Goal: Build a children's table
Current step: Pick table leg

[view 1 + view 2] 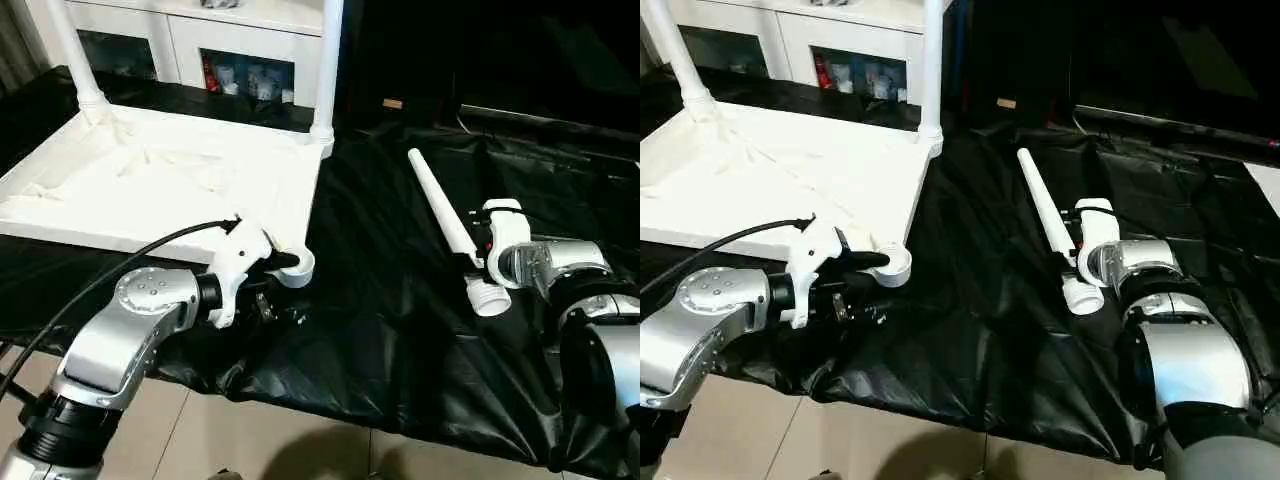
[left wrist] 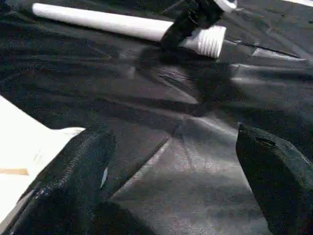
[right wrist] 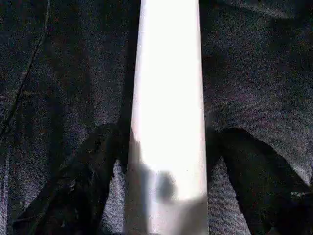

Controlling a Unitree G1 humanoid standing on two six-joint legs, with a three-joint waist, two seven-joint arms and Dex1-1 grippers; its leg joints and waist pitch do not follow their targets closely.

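**Loose leg in the right gripper's jaws, 2 legs already in**

Nearest first: left gripper (image 1: 285,262) sits right at the near corner socket (image 1: 297,268) of the upside-down tabletop (image 1: 150,180), fingers spread wide w/ nothing between them. In the left wrist view there's just black cloth (image 2: 195,147) between the two pads.

Right gripper (image 1: 1072,250) is over the loose leg (image 1: 447,226), near its threaded end (image 1: 487,296). Right wrist view has one black finger (image 3: 88,181) on each side of the leg, straddling it w/ a bit of gap. Can't tell if it's actually clamped yet, so I'd call it not gripping.

Handling, imo: hollow-looking white plastic, so prob light and stiff, no worry about crushing it. But it's round, smooth and tapered, so it'll want to roll on the cloth and slip or twist in the pads. Best grab is the thicker part just above the thread, which is about where the gripper is; leaves the thread free to go into a socket.

Looks: all white, long round taper, ribbed screw collar at the fat end, lying on the cloth well apart from the top. Tabletop is square w/ cross-braced ribs facing up. Farther back, two legs (image 1: 328,60) stand upright in the far corners, w/ a white glass-door cabinet (image 1: 200,40) behind.
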